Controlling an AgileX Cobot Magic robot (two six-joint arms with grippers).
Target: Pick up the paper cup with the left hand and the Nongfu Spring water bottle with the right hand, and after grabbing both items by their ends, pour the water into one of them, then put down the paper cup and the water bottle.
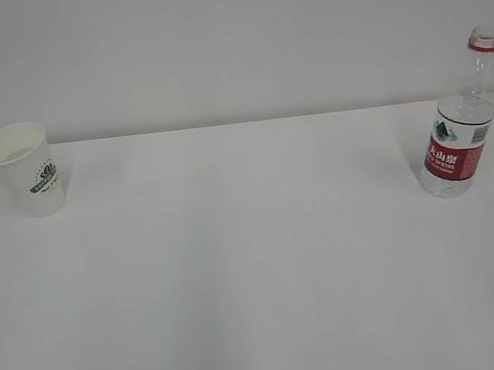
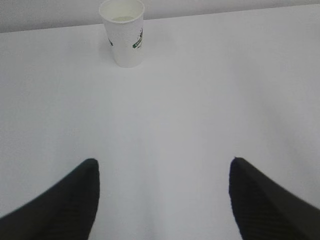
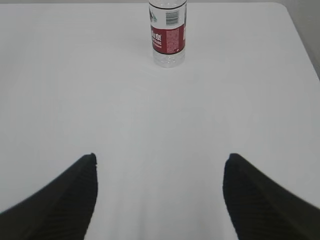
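Observation:
The white paper cup (image 1: 24, 169) with a green logo stands upright at the far left of the white table (image 1: 255, 264). In the left wrist view the paper cup (image 2: 123, 33) is far ahead of my left gripper (image 2: 164, 162), which is open and empty. A pale pool of water shows inside the cup. The Nongfu Spring water bottle (image 1: 461, 118), uncapped, with a red label, stands upright at the far right. In the right wrist view the bottle (image 3: 168, 32) stands well ahead of my open, empty right gripper (image 3: 160, 157). Neither arm shows in the exterior view.
A plain pale wall (image 1: 231, 36) runs behind the table. The table's right edge and rounded far corner (image 3: 287, 12) appear in the right wrist view.

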